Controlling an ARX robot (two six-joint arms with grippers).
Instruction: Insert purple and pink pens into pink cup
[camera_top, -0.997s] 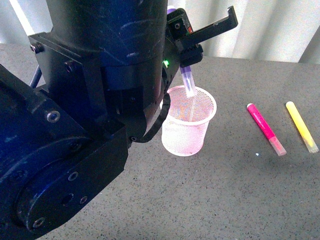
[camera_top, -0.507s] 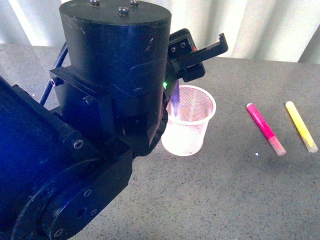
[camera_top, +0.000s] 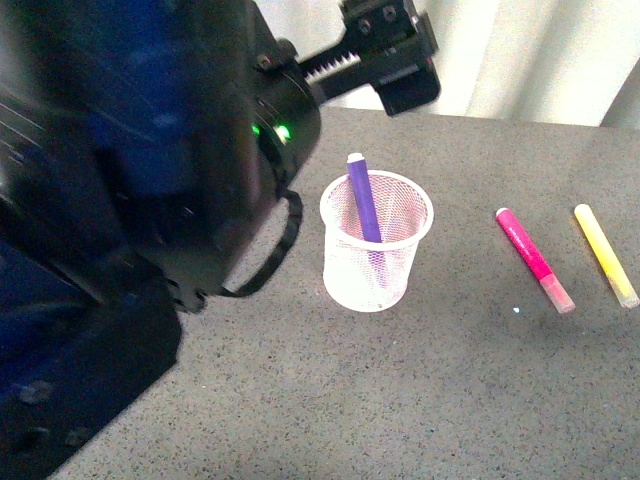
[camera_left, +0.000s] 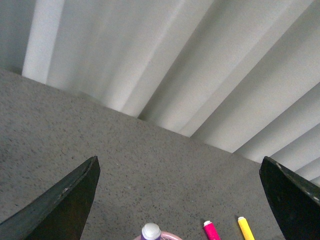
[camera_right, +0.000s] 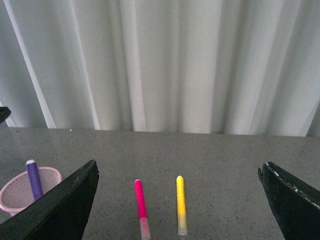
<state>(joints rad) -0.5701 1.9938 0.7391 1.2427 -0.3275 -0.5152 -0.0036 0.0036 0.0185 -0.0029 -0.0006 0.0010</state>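
The purple pen (camera_top: 364, 200) stands in the pink cup (camera_top: 350, 272), leaning against the rim, its tip poking above it. The pink pen (camera_top: 527, 250) lies flat on the tabletop (camera_top: 450, 400), between the cup and the right edge, clear cap toward the near edge. That one is left to do.

I judge it light and stiff, a smooth round plastic barrel that will roll or skid if I nudge it from one side only. The best hold looks to be across the magenta barrel near its middle, jaws closing square on both sides. The clear cap looks slicker and might pull off, so I would keep off it. A mid-barrel hold should also leave an end free to go into the cup first.

The cup is thin wire mesh, light enough, I think, to tip or slide if a pen catches its rim. The leaning purple pen takes part of the mouth, so the open side toward the right edge is the easier way in.

A yellow marker (camera_top: 603, 252) lies just beside the pink pen, nearer the right edge, roughly parallel and not touching. The gap looks enough for one finger, but tight. Nothing else lies between pen and cup.

My left jaws are spread wide and empty, above the cup. My right jaws are likewise spread and empty, facing the two loose pens.
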